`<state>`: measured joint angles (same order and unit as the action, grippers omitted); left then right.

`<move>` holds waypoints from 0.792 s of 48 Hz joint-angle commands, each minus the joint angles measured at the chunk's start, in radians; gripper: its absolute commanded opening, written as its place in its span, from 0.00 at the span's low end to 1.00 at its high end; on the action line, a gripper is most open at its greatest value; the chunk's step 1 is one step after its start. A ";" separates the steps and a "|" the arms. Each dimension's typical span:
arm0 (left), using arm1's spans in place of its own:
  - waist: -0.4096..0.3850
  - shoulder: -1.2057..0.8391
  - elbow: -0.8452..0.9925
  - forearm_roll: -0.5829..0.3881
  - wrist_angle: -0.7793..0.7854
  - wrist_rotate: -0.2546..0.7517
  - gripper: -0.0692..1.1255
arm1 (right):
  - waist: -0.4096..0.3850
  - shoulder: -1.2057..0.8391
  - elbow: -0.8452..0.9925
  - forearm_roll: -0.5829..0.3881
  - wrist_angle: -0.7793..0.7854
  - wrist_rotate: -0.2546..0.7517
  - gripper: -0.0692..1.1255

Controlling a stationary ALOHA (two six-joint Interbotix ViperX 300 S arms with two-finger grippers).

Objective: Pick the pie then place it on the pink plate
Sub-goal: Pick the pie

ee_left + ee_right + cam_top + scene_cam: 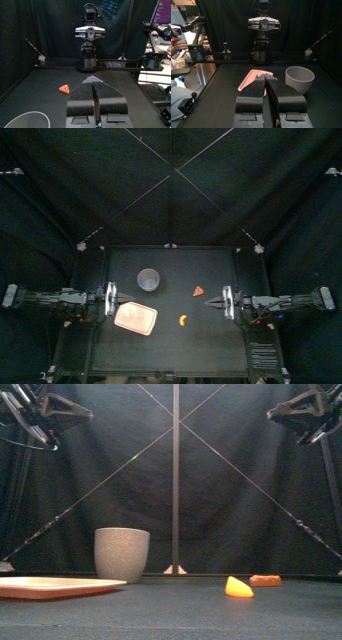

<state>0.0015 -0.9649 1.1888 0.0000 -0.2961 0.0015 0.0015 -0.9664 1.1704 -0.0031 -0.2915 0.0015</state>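
Both sides of the table carry a parked arm, the left gripper and right gripper each pressed together and empty, so the pick looks unstarted. The plate lies front-left, bare to receive. The pie sits apart, right of centre and nearer the right gripper, with room for a grasp.

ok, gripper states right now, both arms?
Left gripper: shut, holding nothing.
Right gripper: shut, holding nothing.
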 commanded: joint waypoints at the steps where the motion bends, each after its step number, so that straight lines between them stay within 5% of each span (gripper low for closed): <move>1: 0.021 0.023 -0.034 -0.002 -0.012 0.000 0.05 | -0.054 0.046 -0.012 0.015 0.018 0.006 0.07; 14: 0.043 0.091 -0.057 0.020 -0.038 0.002 0.06 | -0.210 0.268 -0.183 0.002 0.417 0.006 0.17; 21: 0.060 0.120 -0.063 0.023 -0.052 0.002 0.06 | -0.250 0.330 -0.267 -0.043 0.583 0.011 0.43; 31: 0.063 0.121 -0.060 0.023 -0.075 0.002 0.06 | -0.301 0.339 -0.273 -0.048 0.574 0.017 0.93; 38: 0.072 0.123 -0.058 0.023 -0.075 0.002 0.06 | -0.342 0.344 -0.276 -0.043 0.586 0.018 0.96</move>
<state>0.0660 -0.8468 1.1566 0.0215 -0.3605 0.0015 -0.3160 -0.6213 0.9143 -0.0522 0.2899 0.0184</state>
